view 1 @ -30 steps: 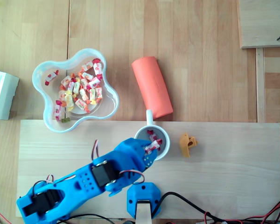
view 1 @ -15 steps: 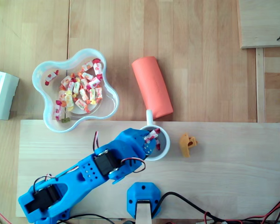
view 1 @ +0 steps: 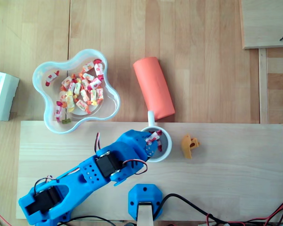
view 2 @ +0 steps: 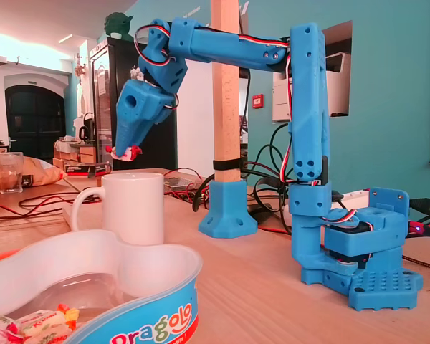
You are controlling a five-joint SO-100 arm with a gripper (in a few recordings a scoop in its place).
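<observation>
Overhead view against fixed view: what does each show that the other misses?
The overhead view adds the orange roll lying above the mug in the picture, and the small yellow piece to the mug's right. The fixed view adds height: the gripper hangs clear above the mug's rim, with a glass far behind. Both show the gripper pinching a wrapped sweet over the mug, and the bowl.

The arm (view 2: pixel 304 107) is bright blue printed plastic throughout, built of boxy, square-edged links; black servo bodies (view 1: pixel 107 165) sit in the joints; thin red, black and white cables (view 2: pixel 261 41) run along the upper link; the base (view 2: pixel 387 283) is a blocky plate dotted with small holes; the gripper (view 2: pixel 124 152) tapers to narrow blue fingers.
</observation>
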